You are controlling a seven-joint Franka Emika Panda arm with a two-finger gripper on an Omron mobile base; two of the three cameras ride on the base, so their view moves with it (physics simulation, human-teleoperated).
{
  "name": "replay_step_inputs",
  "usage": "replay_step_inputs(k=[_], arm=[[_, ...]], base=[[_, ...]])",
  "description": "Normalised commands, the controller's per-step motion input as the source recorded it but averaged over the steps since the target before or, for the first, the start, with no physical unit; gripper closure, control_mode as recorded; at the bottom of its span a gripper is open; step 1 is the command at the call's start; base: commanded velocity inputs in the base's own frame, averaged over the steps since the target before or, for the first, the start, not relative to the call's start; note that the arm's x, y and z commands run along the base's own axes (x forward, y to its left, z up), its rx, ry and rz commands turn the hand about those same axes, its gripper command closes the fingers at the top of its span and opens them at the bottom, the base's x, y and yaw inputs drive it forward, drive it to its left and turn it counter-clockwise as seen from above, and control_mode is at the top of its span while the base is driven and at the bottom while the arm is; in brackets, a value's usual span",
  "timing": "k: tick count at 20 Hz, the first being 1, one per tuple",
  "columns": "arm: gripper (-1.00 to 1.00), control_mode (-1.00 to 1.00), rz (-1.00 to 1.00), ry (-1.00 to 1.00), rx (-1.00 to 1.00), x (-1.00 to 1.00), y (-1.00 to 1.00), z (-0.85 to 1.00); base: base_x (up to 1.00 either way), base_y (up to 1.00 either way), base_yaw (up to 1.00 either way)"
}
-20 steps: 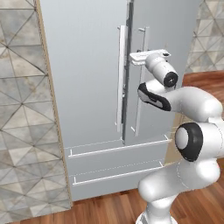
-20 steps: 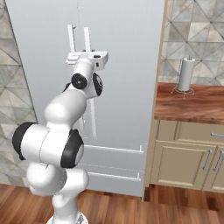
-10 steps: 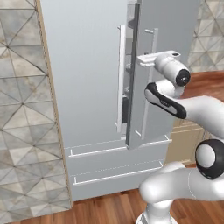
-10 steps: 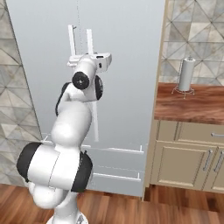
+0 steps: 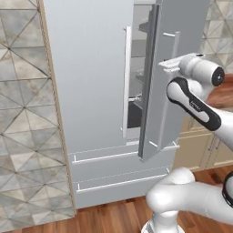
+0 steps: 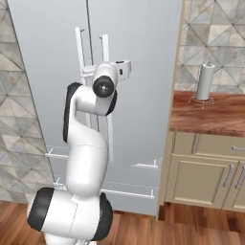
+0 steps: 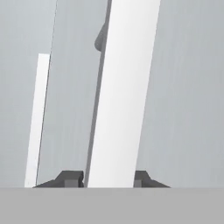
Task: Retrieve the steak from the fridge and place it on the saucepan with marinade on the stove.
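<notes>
White and thin, the bar handle (image 7: 120,92) of the tall pale grey fridge (image 5: 86,104) is sitting between my two dark finger tips, and my claw (image 7: 107,178) is squeezing together on it. I am holding the right door (image 5: 175,68) by that handle. From the left base view, the door is standing partly open, swung out toward me, and I am looking through the gap at grey shelves (image 5: 139,75) inside. The left door is shut, with its own white handle (image 5: 127,82) just beside the gap. I think this is only the start of the job. The door is open a bit, but likely not wide enough for my arm to go in. I cannot spot the little red steak in the dark gap, so it is likely on a shelf inside, hidden from me. I am not seeing the stove or the saucepan from this spot. Picking up the steak and carrying it to the pan are both left to do.
</notes>
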Motion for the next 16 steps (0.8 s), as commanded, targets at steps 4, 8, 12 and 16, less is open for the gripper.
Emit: replay_step_inputs(k=[4,8,12,16], arm=[[1.0,-1.0,0.0,0.14,0.01,-0.5,-0.61,0.01],[1.0,-1.0,0.0,0.07,0.02,-0.39,-0.61,0.0],[1.0,-1.0,0.0,0.03,0.03,-0.38,-0.63,0.0],[1.0,-1.0,0.02,0.0,0.04,-0.27,-0.59,0.0]], base=[[0.0,0.0,0.0],[0.0,0.0,0.0],[0.0,0.0,0.0],[0.0,0.0,0.0]])
